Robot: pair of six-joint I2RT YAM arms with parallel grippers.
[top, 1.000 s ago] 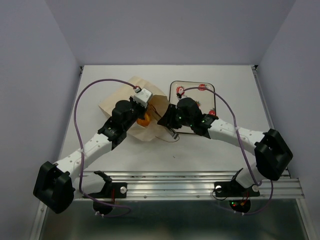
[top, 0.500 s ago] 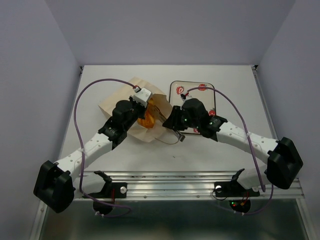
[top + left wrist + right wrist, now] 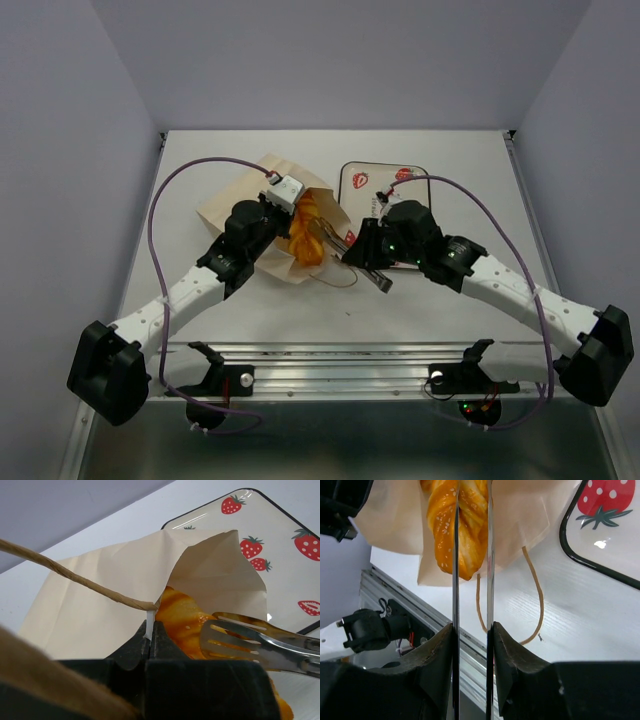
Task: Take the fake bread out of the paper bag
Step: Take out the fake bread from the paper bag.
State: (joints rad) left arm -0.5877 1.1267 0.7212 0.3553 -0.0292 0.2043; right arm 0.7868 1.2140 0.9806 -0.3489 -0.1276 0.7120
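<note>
The cream paper bag (image 3: 232, 203) lies on its side with its mouth toward the middle of the table. My left gripper (image 3: 285, 228) is shut on the bag's mouth edge (image 3: 150, 616) and holds it up. My right gripper (image 3: 366, 253) is shut on metal tongs (image 3: 340, 243), pressing the two blades (image 3: 455, 580) together. The tongs clamp the long ridged golden loaf (image 3: 308, 238), which sticks partly out of the bag mouth (image 3: 455, 525). It also shows beside the tongs (image 3: 250, 637) in the left wrist view (image 3: 177, 615). No croissant can be told apart.
The white strawberry-print tray (image 3: 400, 178) lies just right of the bag mouth, behind my right gripper. A looped cord handle (image 3: 535, 595) lies on the table below the bag. The metal rail (image 3: 380, 362) runs along the near edge.
My right arm has drawn back to the right and toward the near edge. The tongs have pulled the loaf further out of the bag mouth. The left gripper has kept its hold.
</note>
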